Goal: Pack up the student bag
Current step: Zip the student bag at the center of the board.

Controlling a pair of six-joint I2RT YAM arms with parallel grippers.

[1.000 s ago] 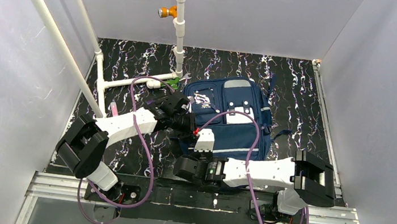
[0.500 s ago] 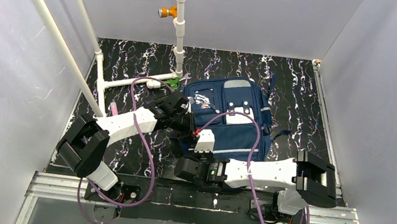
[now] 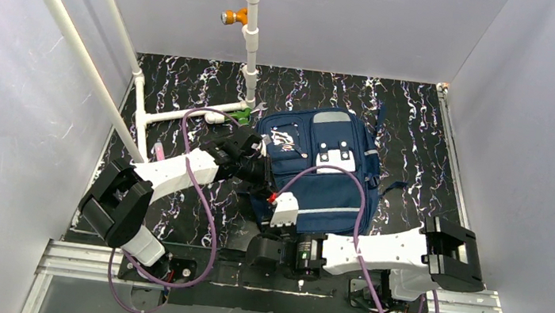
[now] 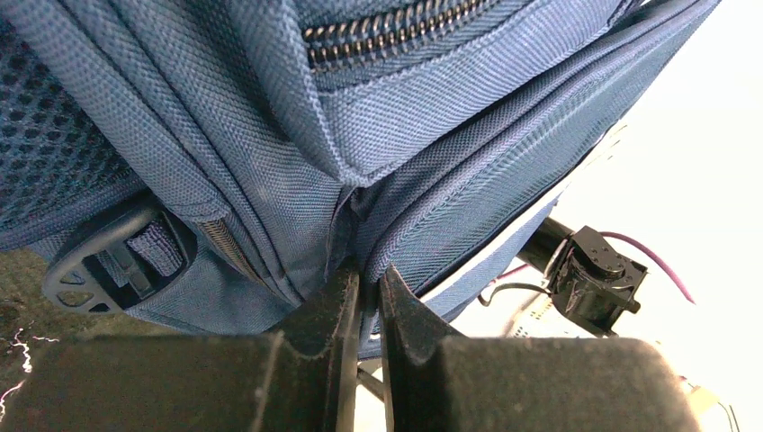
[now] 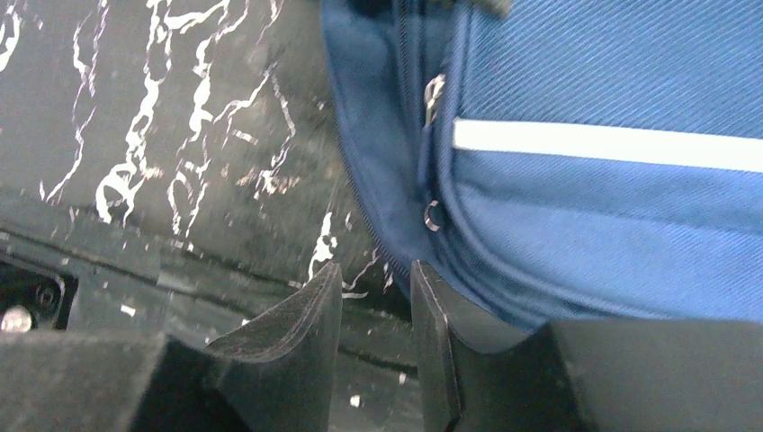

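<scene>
The right gripper (image 5: 376, 270) hangs low over the counter (image 5: 162, 180), its jaws narrowly parted and empty, just beside the near left corner of the bag (image 3: 328, 171). The bag is navy with pale grey patches and a white strip, and lies flat, front up, mid-counter. At its left side the left gripper (image 4: 367, 274) pinches a fold of its fabric.
</scene>
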